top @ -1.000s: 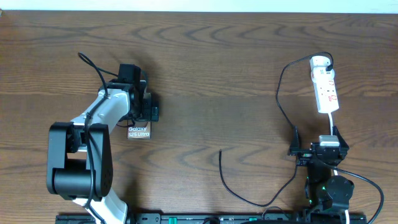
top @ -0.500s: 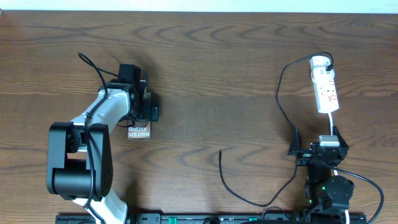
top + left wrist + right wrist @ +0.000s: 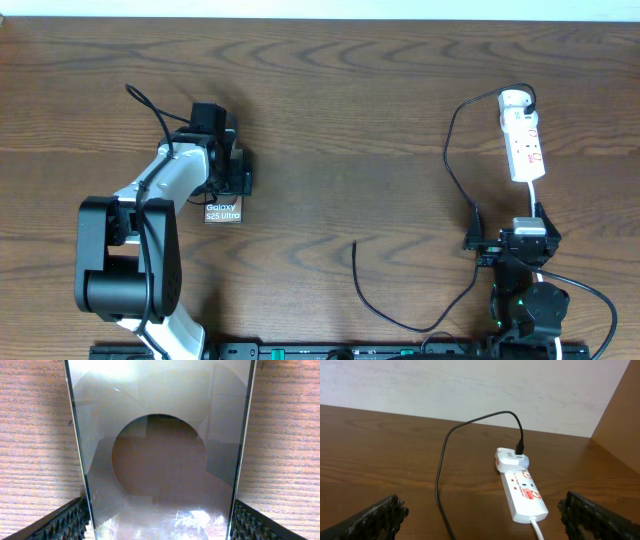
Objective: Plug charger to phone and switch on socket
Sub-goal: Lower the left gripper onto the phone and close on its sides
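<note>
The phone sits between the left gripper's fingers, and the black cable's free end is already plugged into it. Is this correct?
No. The phone is between the left gripper's fingers, but the charger's free end lies on the table, well apart from it, unplugged. The overhead view shows this.

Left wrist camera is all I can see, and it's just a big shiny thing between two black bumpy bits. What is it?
Observer: That's the phone. The overhead view shows white "Galaxy S25 Ultra" letters on it, right at the left hand.
Operator: Is the charger in it yet?
Observer: No. The charger ends loose off to the phone's right, not touching it.
</note>
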Robot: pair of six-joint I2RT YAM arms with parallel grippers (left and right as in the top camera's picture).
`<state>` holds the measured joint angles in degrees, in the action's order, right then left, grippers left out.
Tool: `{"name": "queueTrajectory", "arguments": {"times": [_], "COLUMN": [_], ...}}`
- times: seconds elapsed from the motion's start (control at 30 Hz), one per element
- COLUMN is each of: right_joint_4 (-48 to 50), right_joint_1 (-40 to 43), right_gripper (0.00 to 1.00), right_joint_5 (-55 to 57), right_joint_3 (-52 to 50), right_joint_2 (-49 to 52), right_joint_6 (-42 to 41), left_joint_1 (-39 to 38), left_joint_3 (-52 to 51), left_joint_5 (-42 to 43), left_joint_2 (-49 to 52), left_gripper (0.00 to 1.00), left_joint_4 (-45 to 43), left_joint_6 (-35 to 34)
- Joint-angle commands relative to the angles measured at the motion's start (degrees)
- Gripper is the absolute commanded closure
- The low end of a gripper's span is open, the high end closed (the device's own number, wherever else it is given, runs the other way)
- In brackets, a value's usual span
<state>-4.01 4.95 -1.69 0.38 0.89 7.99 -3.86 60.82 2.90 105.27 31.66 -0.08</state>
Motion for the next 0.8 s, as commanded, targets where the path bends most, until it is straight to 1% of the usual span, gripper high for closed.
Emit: {"name": "queueTrajectory", "arguments": {"times": [0.0, 0.13, 0.3, 0.73, 0.77], "right_joint_4": [-0.2, -0.2, -0.2, -0.2, -0.2], "right_joint_1": [-0.1, -0.1, -0.1, -0.1, -0.1], "right_gripper": [0.01, 0.01, 0.01, 0.01, 0.01], "right_joint_5": [0.1, 0.0, 0.1, 0.1, 0.1], "right_joint_3": [-0.1, -0.1, -0.1, 0.0, 0.0], "right_joint_2": [-0.2, -0.2, -0.2, -0.2, -0.2], "right_joint_6": [0.4, 0.4, 0.4, 0.4, 0.4], "left_joint_1": [0.0, 0.0, 0.0, 0.0, 0.0], "left_joint_3": [-0.7, -0.7, -0.7, -0.7, -0.7], "left_joint_5": [0.5, 0.5, 0.5, 0.5, 0.5], "left_joint_2": [2.2, 2.2, 2.2, 2.2, 2.2], "left_gripper": [0.16, 0.18, 0.24, 0.31, 0.33], "left_joint_4": [0.6, 0.6, 0.6, 0.6, 0.6], "left_joint_6": [0.3, 0.3, 0.3, 0.3, 0.3]}}
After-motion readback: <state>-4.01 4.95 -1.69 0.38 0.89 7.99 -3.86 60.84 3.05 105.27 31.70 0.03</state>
